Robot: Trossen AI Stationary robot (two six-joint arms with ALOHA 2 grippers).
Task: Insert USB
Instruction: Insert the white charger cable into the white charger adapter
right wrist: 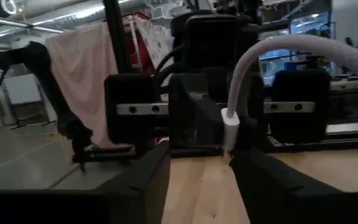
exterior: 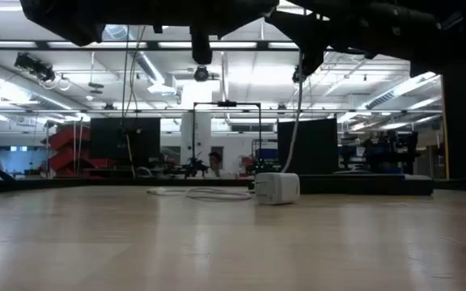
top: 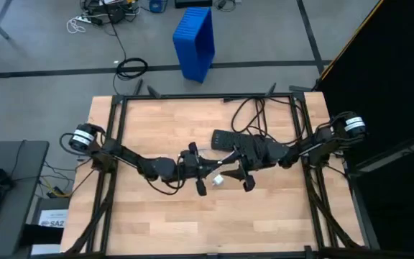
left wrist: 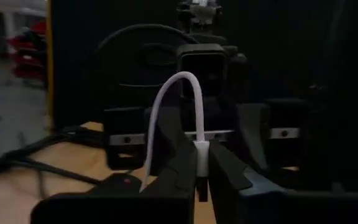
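Two dark arms reaching inward from opposite table sides, meeting near the middle, left gripper (top: pixel 200 184) fingers closed tight on a white cable plug, right gripper (top: pixel 244 180) facing it, fingers spread apart, both wrists held above the tabletop

The thin white USB cable (top: pixel 221 178) is mostly covered by the two dark arms in the high view. Its plug tip sticks out below the left pincer (left wrist: pixel 202 182) fingers. The black power strip (top: pixel 230 139) is partly covered by the right arm.
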